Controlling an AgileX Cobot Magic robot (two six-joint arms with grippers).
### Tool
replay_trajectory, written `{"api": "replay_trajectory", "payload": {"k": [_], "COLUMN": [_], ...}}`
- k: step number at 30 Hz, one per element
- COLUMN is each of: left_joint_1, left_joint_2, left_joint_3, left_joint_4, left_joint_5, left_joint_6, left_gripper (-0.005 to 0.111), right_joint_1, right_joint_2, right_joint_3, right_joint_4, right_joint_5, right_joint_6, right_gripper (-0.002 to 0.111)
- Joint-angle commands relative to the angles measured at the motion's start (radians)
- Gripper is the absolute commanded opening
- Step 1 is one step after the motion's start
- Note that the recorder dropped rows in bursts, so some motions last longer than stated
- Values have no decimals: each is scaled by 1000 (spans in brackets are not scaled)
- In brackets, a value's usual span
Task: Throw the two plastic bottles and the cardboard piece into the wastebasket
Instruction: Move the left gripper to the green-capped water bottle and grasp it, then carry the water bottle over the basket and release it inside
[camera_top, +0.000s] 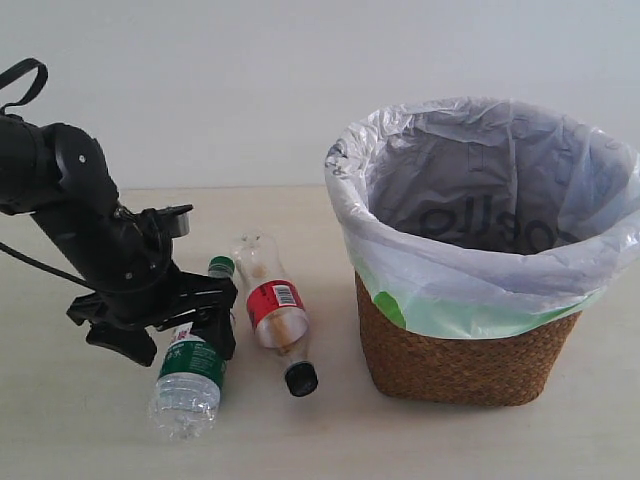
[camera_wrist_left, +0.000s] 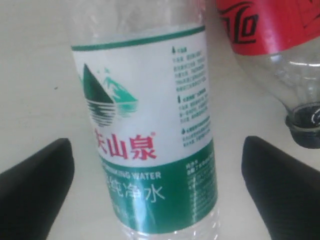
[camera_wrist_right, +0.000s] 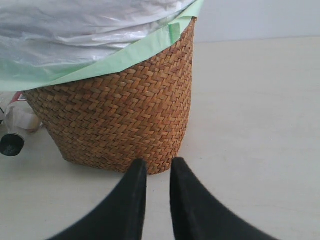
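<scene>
Left gripper (camera_wrist_left: 156, 142): gaping wide, straddling the green bottle (camera_wrist_left: 145, 90).
Right gripper (camera_wrist_right: 158, 167): sitting nearly closed, empty, facing the basket (camera_wrist_right: 120, 115).

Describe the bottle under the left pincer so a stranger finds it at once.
Start at the wicker wastebasket; two clear bottles lie beside it. The farther bottle sits between the fingers of the left pincer. Its label is green-white; the neighbour wears red.

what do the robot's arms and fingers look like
The left arm is matte black with bulky rounded joints, a strap loop on top, a thin black cable trailing off and a small silvery round part. The left fingers and right fingers are plain black tapered wedges, no markings. The right arm itself is out of view.
</scene>
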Motion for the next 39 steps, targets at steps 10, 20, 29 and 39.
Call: {"api": "replay_trajectory", "payload": {"k": [10,20,29,39], "left_joint_1": [1,16,169,409], "left_joint_2": [77,51,-141,-346], "left_joint_3": [5,-10,13,87], "left_joint_4": [-7,-17,57,118], "left_joint_5": [-99,-56,117,241], "left_joint_6": [-10,43,39,28], "left_gripper": [71,4,4,4], "right_joint_1": [1,1,1,1], "right_joint_2": [-6,-6,-6,-6], "right_joint_3": [-1,-1,-1,-1], "right_joint_4": [0,0,0,0], "right_joint_5": [-6,-6,-6,-6], "right_joint_6": [-6,-6,-6,-6], "right_gripper": [13,13,13,13]}}
